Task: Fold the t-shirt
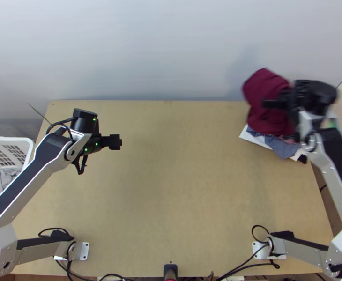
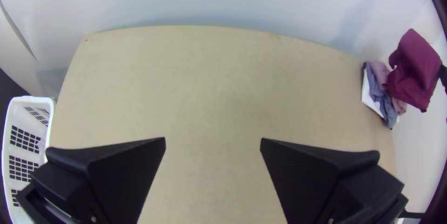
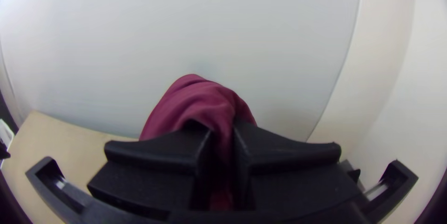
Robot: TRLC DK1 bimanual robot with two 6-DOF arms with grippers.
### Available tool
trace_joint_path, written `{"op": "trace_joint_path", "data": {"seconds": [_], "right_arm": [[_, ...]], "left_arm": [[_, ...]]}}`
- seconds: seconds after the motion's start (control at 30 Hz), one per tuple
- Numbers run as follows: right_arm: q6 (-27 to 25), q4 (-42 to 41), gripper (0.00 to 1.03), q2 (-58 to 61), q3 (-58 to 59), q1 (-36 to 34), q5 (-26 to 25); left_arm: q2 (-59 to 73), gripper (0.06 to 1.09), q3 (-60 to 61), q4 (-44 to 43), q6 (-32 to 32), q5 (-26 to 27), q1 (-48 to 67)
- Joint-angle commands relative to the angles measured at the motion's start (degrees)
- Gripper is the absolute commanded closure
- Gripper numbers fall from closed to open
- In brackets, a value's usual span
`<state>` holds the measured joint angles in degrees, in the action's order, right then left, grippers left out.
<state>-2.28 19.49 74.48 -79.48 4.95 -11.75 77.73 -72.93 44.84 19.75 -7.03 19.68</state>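
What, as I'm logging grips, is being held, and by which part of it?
The right gripper holds the maroon cloth by a bunched part; whether hem, sleeve or collar, I cannot tell. The left gripper, open, holds nothing.

Wall [image 1: 161, 51]: pale blue-grey, smooth, running along behind the table's far edge; a soft, darker shadow lies on it toward the right.
Side surface [image 3: 384, 51]: cream to off-white, meeting the wall at a long, narrow seam.
Table [image 1: 185, 187]: light wood, flat and matt, with a small dark dot near its far left corner.
Floor [image 1: 329, 206]: brown, with thin dark lines, beside the table's right edge.
Basket [image 1: 11, 139]: white, with gridded openings, just beyond the table's left edge.
Light: diffuse, with blurred shadows.
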Motion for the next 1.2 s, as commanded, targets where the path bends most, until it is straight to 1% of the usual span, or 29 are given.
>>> {"op": "trace_joint_path", "data": {"seconds": [0.0, 0.13, 0.3, 0.4, 0.53, 0.7, 0.77, 0.83, 0.9, 1.03, 1.07, 1.17], "right_arm": [[2.46, 0.38, 1.00, -2.93, -1.38, -17.96, 8.94], [3.51, -0.68, 1.00, -2.50, -1.90, -26.48, 13.86], [3.51, -1.12, 1.00, 0.93, -5.77, -33.69, 17.72], [3.51, -3.31, 1.00, 4.01, -6.83, -37.03, 19.57], [3.51, -5.95, 1.00, 9.28, -6.03, -37.82, 20.10], [4.83, -11.93, 1.00, 16.14, -2.08, -34.48, 20.01], [6.15, -12.19, 1.00, 19.21, -1.99, -32.55, 19.66], [8.79, -12.81, 1.00, 21.67, -2.26, -30.09, 18.78], [11.16, -12.81, 1.00, 22.47, -2.52, -27.36, 18.34], [12.66, -12.63, 1.00, 21.85, -1.29, -20.60, 16.41], [12.92, -12.63, 1.00, 21.76, -1.03, -19.54, 15.97], [15.82, -12.28, 1.00, 21.41, -0.32, -17.78, 15.88]], "left_arm": [[-0.48, 0.10, 2.61, -0.37, 0.29, 0.00, -1.05], [-1.97, 0.10, 5.34, -1.16, 0.55, 0.08, -1.49], [-2.50, 0.10, 5.87, -1.60, 0.20, 0.08, -1.93], [-2.50, 0.10, 5.78, -1.69, 0.03, 0.00, -2.37], [-2.50, 0.10, 6.04, -1.69, 0.03, 0.00, -2.63], [-3.38, 0.10, 7.01, -1.60, -0.50, 0.00, -4.13], [-4.08, 0.10, 7.45, -1.51, -1.11, 0.08, -5.27], [-4.87, 0.10, 8.06, -1.25, -1.82, 0.08, -6.76], [-5.58, 0.10, 8.68, -1.25, -2.78, 0.44, -8.34], [-6.28, 0.10, 9.56, -1.25, -3.75, 0.87, -10.81], [-6.28, 0.10, 9.56, -1.25, -3.75, 0.96, -10.98], [-6.45, 0.10, 9.91, -1.33, -3.66, 1.05, -11.07]]}}
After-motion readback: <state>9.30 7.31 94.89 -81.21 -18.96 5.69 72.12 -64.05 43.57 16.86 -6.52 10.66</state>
